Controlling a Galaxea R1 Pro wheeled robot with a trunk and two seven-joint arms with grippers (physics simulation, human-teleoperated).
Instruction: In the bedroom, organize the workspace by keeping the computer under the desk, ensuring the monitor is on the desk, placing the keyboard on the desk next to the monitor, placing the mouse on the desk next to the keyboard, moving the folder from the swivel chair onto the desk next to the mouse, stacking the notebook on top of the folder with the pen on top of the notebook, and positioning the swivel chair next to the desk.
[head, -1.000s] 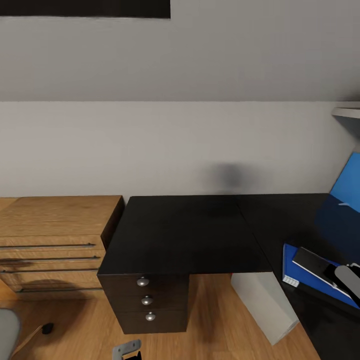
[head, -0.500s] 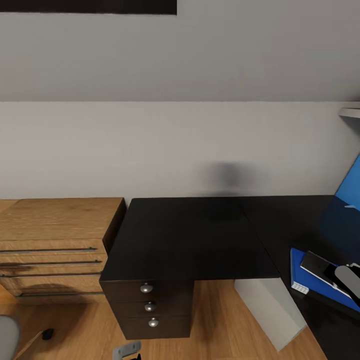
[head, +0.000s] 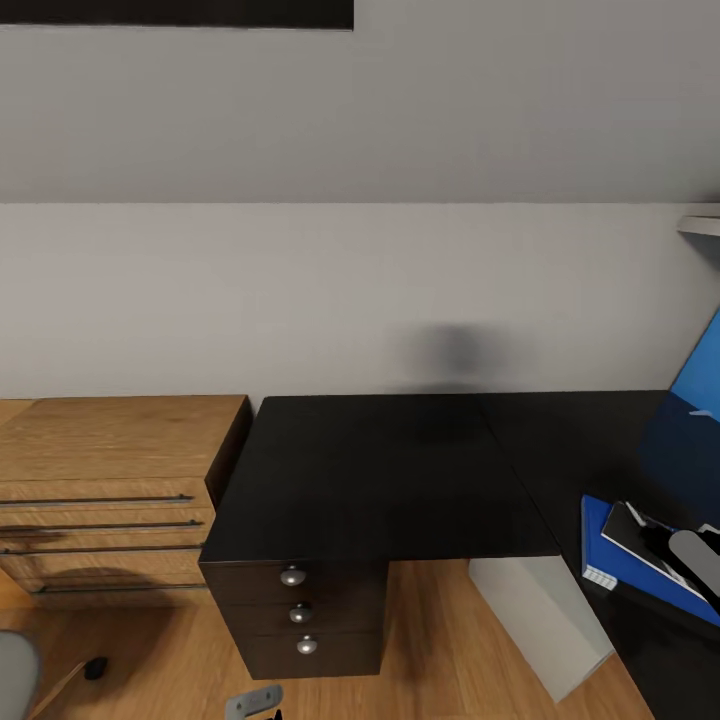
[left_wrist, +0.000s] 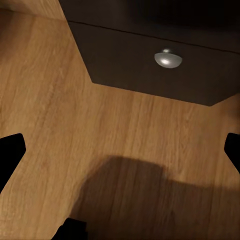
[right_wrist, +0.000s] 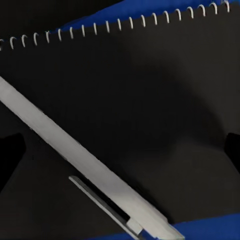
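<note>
At the desk's (head: 380, 470) right end lies a blue folder (head: 605, 545) with a black spiral notebook (head: 635, 530) on top, and my right arm (head: 695, 555) reaches over both. In the right wrist view a white pen (right_wrist: 75, 152) lies diagonally on the notebook (right_wrist: 150, 90), with the folder (right_wrist: 215, 227) showing blue beneath. My right gripper (right_wrist: 120, 150) hovers open above them, its fingertips wide apart. My left gripper (left_wrist: 120, 145) hangs open over the wooden floor. The blue monitor (head: 700, 400) stands at the right edge. A white computer (head: 535, 610) sits under the desk.
A black drawer unit (head: 300, 610) with round knobs supports the desk's left end, and its knob (left_wrist: 167, 58) is in front of the left gripper. A wooden dresser (head: 110, 490) stands to its left. The grey swivel chair (head: 15, 675) pokes in at the bottom left.
The whole view shifted slightly a second ago, then held still. The notebook now has the white pen on top beside my right arm.
</note>
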